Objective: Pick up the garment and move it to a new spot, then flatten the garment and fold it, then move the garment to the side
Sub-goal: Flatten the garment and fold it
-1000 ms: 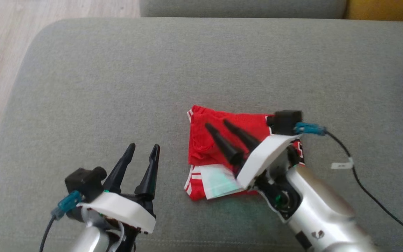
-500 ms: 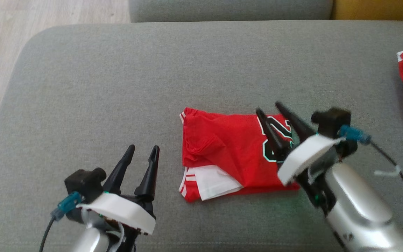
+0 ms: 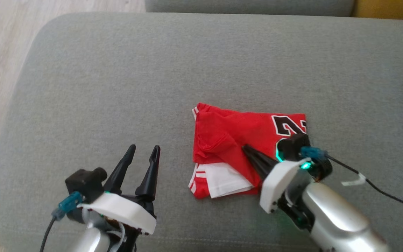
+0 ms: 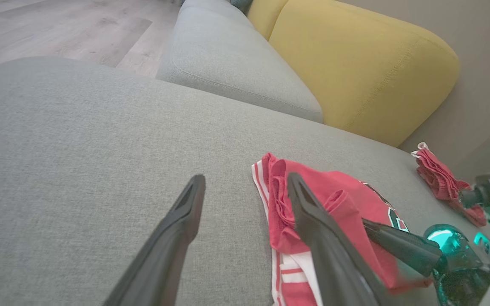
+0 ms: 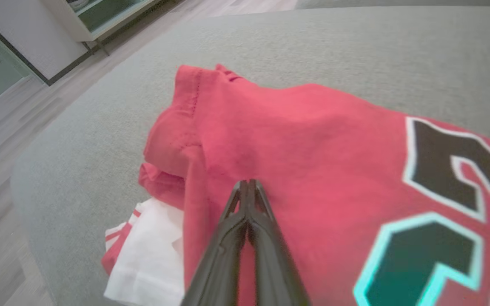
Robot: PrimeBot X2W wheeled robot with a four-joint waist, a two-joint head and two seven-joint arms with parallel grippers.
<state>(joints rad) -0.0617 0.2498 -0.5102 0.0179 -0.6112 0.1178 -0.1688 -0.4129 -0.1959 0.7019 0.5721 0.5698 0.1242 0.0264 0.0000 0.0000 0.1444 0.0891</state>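
Right pincer [image 3: 246, 148] hides part of the garment [image 3: 222, 136].

A red jersey [image 3: 229, 140] lies folded into a rough, slightly rumpled rectangle near the middle of the grey cushion [image 3: 117, 87]. Its black number faces up, and a white layer peeks out toward the cushion's front edge.

Home living room, grey sofa [image 3: 117, 87], yellow back cushion [image 4: 355, 72], wood-plank floor [image 4: 58, 25]

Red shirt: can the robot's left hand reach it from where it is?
Probably yes. The left hand is open, left of the red shirt, with bare grey cushion between them. The right hand rests shut on the shirt's middle, leaving the near edge free.
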